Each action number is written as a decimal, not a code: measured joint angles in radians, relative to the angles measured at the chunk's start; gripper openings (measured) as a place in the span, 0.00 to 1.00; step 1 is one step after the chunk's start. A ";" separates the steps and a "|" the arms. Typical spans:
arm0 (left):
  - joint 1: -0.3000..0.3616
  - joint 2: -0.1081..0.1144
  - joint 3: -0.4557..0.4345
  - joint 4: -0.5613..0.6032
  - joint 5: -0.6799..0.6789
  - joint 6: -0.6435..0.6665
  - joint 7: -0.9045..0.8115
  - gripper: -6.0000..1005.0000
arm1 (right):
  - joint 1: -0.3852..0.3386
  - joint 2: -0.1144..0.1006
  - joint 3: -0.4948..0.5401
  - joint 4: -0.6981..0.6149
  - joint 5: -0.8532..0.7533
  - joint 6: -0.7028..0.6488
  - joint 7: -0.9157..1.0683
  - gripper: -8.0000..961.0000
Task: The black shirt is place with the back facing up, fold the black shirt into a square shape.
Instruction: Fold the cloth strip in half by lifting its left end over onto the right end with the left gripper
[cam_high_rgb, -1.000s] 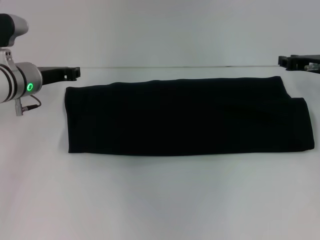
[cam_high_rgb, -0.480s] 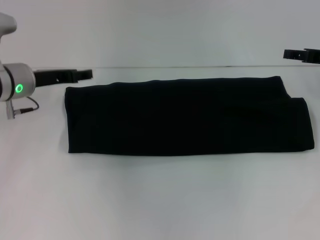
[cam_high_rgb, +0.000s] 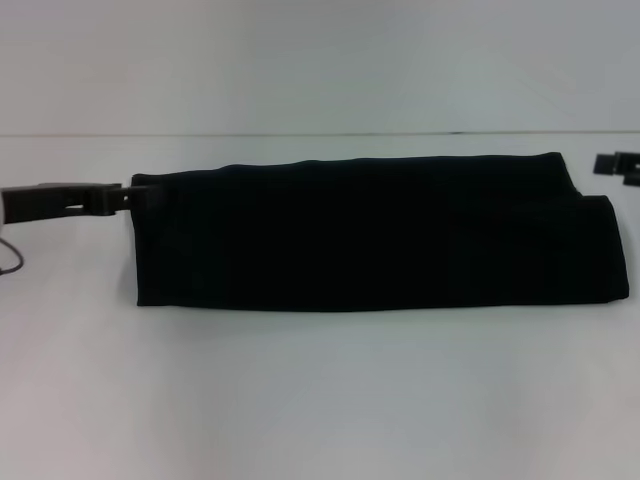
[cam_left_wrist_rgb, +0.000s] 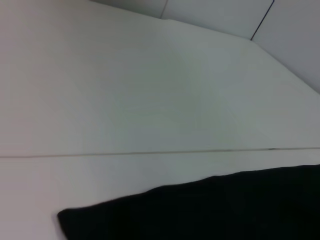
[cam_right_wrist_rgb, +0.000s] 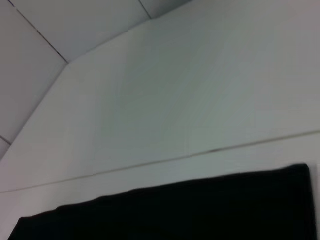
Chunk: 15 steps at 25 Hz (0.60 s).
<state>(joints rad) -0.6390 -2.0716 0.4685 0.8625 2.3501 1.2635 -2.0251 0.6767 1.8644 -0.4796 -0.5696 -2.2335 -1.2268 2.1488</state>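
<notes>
The black shirt (cam_high_rgb: 370, 232) lies flat on the white table (cam_high_rgb: 320, 400), folded into a long band running left to right. Its right end shows a stepped second layer. My left gripper (cam_high_rgb: 125, 196) is well above the shirt's far left corner, with its tip over the fabric edge. My right gripper (cam_high_rgb: 607, 165) is at the picture's right edge, just off the shirt's far right corner. The shirt's far edge also shows in the left wrist view (cam_left_wrist_rgb: 225, 210) and in the right wrist view (cam_right_wrist_rgb: 175, 210). Neither wrist view shows fingers.
A thin seam (cam_high_rgb: 320, 133) crosses the white table, which goes on behind it. White tabletop lies in front of the shirt.
Both grippers have moved toward the front from near the table's seam to near the shirt's far corners. The left arm's body has left the view. The shirt has not moved.
</notes>
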 joint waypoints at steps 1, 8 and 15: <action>0.015 0.000 -0.002 0.012 -0.006 0.013 0.000 0.71 | -0.006 -0.001 0.000 0.000 0.000 -0.004 0.003 0.73; 0.083 -0.001 -0.008 0.029 -0.014 0.060 -0.001 0.71 | -0.028 -0.014 -0.002 -0.001 -0.014 -0.011 0.031 0.73; 0.110 -0.003 -0.008 0.004 0.010 0.070 0.000 0.70 | -0.021 -0.016 -0.004 -0.001 -0.015 0.022 0.041 0.73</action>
<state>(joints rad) -0.5294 -2.0746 0.4601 0.8663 2.3603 1.3339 -2.0252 0.6553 1.8486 -0.4840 -0.5707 -2.2487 -1.2044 2.1902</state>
